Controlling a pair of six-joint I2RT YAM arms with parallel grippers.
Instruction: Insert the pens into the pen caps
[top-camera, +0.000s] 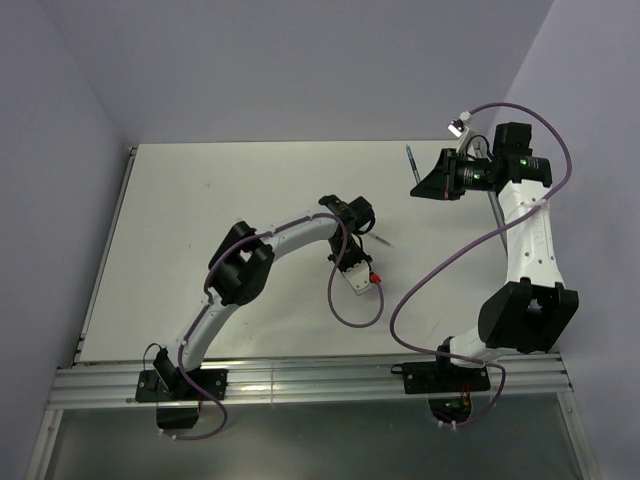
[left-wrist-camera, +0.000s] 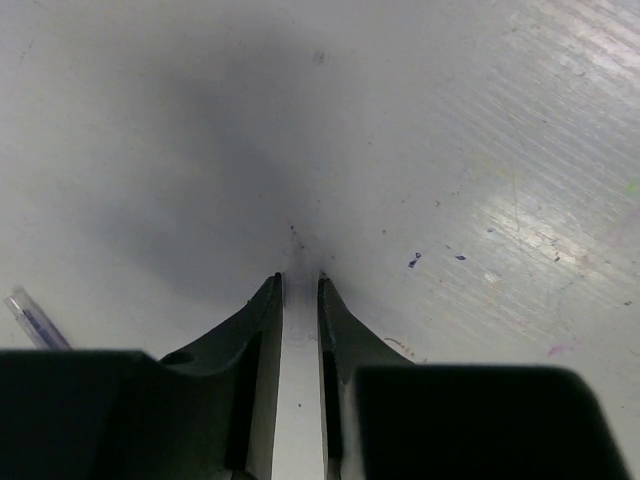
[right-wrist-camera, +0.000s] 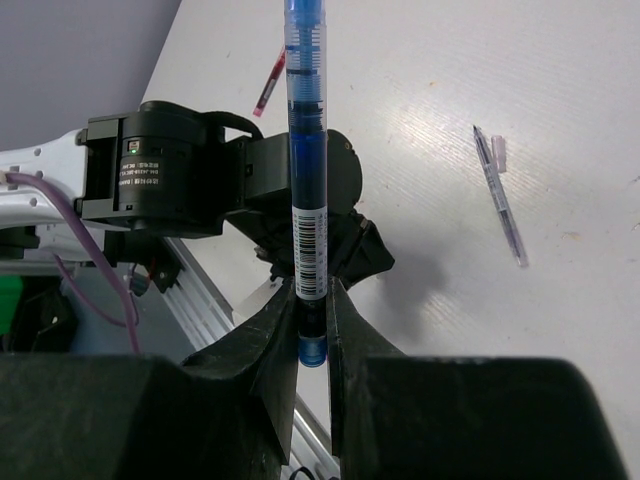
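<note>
Blue translucent plastic stick pen (right-wrist-camera: 306, 130), a barcode label on its barrel, is clamped near one end in the right gripper (right-wrist-camera: 312, 292) above the white table (right-wrist-camera: 560, 90). Its long axis runs straight out from the jaws, well clear of the left gripper (left-wrist-camera: 299, 285), which sits low at the table. The left jaws stand narrow around a faint pale sliver (left-wrist-camera: 300, 272), perhaps a clear cap; I cannot tell whether they grip it.

Upright blue pen (right-wrist-camera: 305, 150) clamped in right tool (right-wrist-camera: 312, 292); clear-grey pen (right-wrist-camera: 500, 198) flat, cap (right-wrist-camera: 498, 150) beside its end; red pen (right-wrist-camera: 268, 82) lying apart.
</note>
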